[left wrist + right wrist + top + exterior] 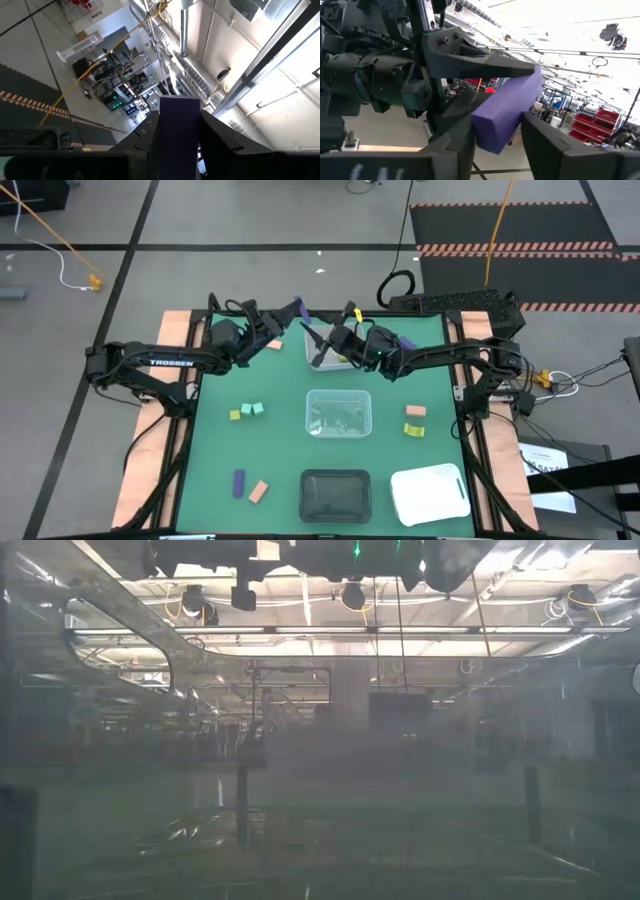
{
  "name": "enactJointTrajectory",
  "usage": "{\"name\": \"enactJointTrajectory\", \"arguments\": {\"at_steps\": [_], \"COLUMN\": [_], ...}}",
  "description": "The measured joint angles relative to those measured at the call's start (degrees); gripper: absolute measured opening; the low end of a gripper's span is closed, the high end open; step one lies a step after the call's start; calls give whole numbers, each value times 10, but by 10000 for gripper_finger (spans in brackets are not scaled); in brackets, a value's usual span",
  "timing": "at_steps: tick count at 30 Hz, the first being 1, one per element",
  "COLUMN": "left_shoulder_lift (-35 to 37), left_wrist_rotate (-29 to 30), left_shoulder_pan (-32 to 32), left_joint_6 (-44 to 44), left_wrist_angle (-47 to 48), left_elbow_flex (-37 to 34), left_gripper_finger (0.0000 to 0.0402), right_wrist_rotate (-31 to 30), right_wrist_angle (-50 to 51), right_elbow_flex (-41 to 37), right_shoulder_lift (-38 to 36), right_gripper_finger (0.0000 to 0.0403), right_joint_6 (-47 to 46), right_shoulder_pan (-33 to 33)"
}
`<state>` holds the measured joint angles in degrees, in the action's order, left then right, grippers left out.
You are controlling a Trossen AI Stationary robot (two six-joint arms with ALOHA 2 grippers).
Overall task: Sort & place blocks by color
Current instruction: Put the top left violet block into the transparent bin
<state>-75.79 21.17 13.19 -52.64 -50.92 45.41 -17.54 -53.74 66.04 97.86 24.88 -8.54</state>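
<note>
Blocks lie scattered on the green table (280,440) in the high view. A yellow-green block (235,415) and a mint block (253,409) sit side by side left of the clear tray (311,416) at frame centre. A second purple block (238,481) and a salmon block (259,491) lie lower left, beside the black tray (304,495). Another salmon block (415,411) and another yellow-green block (413,429) lie to the right, above the white tray (430,492).

We see both arms meeting at the upper middle of that frame. The left gripper (180,117) clamps the purple block (179,125) at one end, its fingers tight on both sides. In the right wrist view the right gripper (495,132) is still closing its fingers around the same block's other end, so the block is held in the air by the left gripper alone.
</note>
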Motion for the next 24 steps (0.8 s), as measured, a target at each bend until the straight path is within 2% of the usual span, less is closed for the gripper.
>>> {"name": "enactJointTrajectory", "arguments": {"at_steps": [8, 13, 20, 24], "left_shoulder_lift": [0, -1, -1, -1], "left_wrist_rotate": [15, 12, 25, 28], "left_shoulder_pan": [1, 0, 16, 30], "left_joint_6": [2, 4, 15, 15], "left_wrist_angle": [1, 9, 7, 7], "left_elbow_flex": [0, 0, 0, 0], "left_gripper_finger": [105, 147, 166, 168], "right_wrist_rotate": [-18, -39, -49, -73], "right_wrist_angle": [16, 82, 210, 298], "right_elbow_flex": [0, 0, 0, 0], "right_shoulder_lift": [-9, -37, -91, -121], "right_gripper_finger": [71, 42, 42, 42], "right_joint_6": [6, 28, 25, -19], "right_shoulder_pan": [0, 0, 0, 0]}}
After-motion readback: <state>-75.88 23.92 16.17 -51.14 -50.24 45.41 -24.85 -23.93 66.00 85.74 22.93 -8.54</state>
